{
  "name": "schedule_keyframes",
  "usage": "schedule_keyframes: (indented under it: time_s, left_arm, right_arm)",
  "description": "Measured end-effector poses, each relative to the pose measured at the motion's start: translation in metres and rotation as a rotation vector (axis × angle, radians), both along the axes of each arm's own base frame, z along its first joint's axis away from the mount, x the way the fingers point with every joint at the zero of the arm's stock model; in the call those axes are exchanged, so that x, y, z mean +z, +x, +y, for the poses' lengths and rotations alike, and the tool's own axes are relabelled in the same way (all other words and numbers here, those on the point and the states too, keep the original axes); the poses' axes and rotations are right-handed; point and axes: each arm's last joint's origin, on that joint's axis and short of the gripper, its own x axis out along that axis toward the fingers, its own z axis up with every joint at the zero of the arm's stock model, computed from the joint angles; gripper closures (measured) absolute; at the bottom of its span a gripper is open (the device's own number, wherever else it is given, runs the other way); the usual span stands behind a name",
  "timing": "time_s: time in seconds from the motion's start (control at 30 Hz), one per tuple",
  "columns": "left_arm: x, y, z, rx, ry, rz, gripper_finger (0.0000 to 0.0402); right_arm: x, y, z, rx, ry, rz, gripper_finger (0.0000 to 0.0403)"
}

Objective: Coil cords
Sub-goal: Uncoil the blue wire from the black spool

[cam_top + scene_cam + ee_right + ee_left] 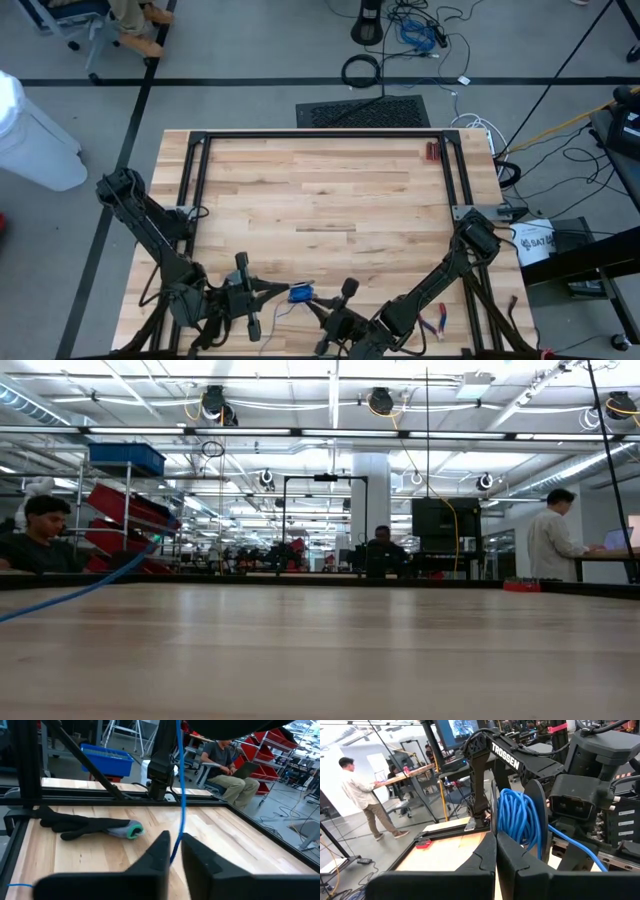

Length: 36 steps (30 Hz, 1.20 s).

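One butcher-block wooden table [330, 200], fitted with a black metal frame [320, 136] around nearly its whole top. Two dark arms, both reaching in at the near edge: left arm [150, 225] from the left side, right arm [450, 275] from the right, their grippers close together at the near middle. One left gripper [496, 847], fingers closed flat against each other; in its wrist view they press up against the blue coil, though whether they pinch a loop cannot be told. One right gripper [175, 845], fingers nearly together with a free strand of the blue cord [178, 785] running down into the narrow gap between them; whether they clamp it cannot be told. One coil of blue cord [520, 820], wound in many loops and held up off the table between the two grippers, a loose strand trailing from it; seen from above as a small blue bundle [301, 294]. One dark glove [87, 826] with a teal cuff, lying flat on the table in the right wrist view. One pair of red-handled pliers [438, 322] on the table near the right arm. One small red object [431, 151] at the far right corner by the frame.
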Motion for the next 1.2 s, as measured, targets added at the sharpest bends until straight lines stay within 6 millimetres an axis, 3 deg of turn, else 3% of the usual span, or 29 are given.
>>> schedule_keyframes:
  time_s: [0.4, 0.73, 1.0, 1.2]
  left_arm:
    - [0.000, 0.001, 0.001, 0.006, 0.003, 0.003, 0.0401]
    - [-0.015, 0.009, 0.012, 0.062, 0.004, 0.088, 0.0401]
    - [-0.018, 0.010, 0.014, 0.071, 0.012, 0.107, 0.0401]
    - [-0.017, 0.010, 0.014, 0.069, 0.011, 0.105, 0.0401]
  right_arm:
    - [0.000, 0.005, -0.001, 0.081, 0.065, -0.001, 0.0402]
    - [0.019, 0.006, 0.003, 0.133, 0.059, -0.103, 0.0403]
    - [0.038, -0.004, 0.007, 0.131, 0.025, -0.112, 0.0403]
    - [0.063, -0.028, 0.015, 0.064, -0.048, -0.108, 0.0403]
